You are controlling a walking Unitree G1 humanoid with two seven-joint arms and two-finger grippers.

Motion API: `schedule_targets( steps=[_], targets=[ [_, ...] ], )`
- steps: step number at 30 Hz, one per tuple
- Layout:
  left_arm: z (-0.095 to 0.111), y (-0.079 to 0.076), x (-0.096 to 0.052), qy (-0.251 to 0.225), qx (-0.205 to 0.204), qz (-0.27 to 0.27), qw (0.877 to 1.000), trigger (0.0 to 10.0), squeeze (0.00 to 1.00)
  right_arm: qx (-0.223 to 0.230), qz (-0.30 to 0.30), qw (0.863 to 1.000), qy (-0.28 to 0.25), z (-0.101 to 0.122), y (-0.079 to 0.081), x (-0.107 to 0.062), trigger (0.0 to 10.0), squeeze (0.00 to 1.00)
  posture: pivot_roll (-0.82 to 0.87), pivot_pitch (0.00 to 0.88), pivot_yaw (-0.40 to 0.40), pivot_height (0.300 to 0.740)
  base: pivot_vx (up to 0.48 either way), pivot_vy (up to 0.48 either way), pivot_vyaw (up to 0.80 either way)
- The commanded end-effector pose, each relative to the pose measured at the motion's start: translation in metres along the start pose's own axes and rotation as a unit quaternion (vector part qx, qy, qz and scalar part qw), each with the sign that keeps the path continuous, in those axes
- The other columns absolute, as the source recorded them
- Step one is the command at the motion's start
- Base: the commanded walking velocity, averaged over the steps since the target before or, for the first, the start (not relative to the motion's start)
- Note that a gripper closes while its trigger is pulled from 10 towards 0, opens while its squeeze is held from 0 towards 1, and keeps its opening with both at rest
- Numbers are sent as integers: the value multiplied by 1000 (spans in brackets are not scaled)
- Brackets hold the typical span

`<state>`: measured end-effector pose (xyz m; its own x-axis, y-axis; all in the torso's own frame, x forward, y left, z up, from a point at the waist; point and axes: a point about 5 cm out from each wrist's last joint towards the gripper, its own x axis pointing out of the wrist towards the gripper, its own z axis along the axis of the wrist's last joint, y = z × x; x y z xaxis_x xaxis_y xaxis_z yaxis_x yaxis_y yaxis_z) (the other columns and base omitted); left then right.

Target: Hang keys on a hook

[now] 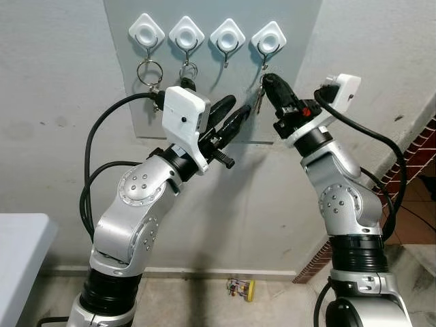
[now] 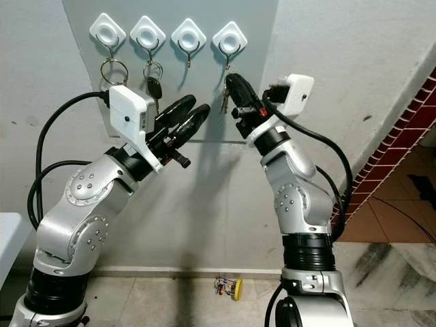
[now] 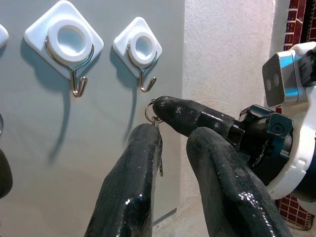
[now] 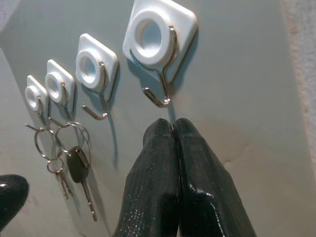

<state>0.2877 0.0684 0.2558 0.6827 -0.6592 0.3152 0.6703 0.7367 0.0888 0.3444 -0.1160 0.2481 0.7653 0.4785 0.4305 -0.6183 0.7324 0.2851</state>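
Four white hooks sit in a row on a grey wall panel (image 1: 286,109). My right gripper (image 1: 267,80) is raised just under the rightmost hook (image 1: 268,41) and is shut on the ring of a small set of keys (image 1: 259,102), which dangles below its tips. In the left wrist view the key ring (image 3: 151,109) hangs a little below that hook's wire (image 3: 143,86), apart from it. My left gripper (image 1: 230,112) is open beside the keys, holding nothing. The third hook (image 1: 227,37) is bare. The right wrist view has the shut fingertips (image 4: 165,131) right below the hook (image 4: 158,96).
The two left hooks carry keys: a ring (image 1: 150,71) and a black-headed key (image 1: 188,83). A small yellow object (image 1: 242,289) lies on the floor by the wall. A white table corner (image 1: 20,252) is at the left and a brick wall (image 1: 409,170) at the right.
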Motion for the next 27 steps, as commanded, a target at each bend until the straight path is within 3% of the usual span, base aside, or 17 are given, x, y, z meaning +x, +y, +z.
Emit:
schedule_targets(
  steps=[1, 10, 27],
  targets=[
    [6, -1, 0, -9, 4, -2, 1000, 10000, 0, -7, 18, 1000, -15, 8, 5, 2, 10000, 0, -29, 61, -8, 740, 0, 0, 0],
    [6, -1, 0, -9, 4, -1, 1000, 10000, 0, -6, 29, 998, -49, 19, 7, 4, 10000, 0, -24, 64, -11, 740, 0, 0, 0],
    [7, -1, 0, -8, 4, -1, 1000, 10000, 0, -15, 39, 998, -54, 22, 9, 7, 10000, 0, -22, 69, -12, 740, 0, 0, 0]
  ],
)
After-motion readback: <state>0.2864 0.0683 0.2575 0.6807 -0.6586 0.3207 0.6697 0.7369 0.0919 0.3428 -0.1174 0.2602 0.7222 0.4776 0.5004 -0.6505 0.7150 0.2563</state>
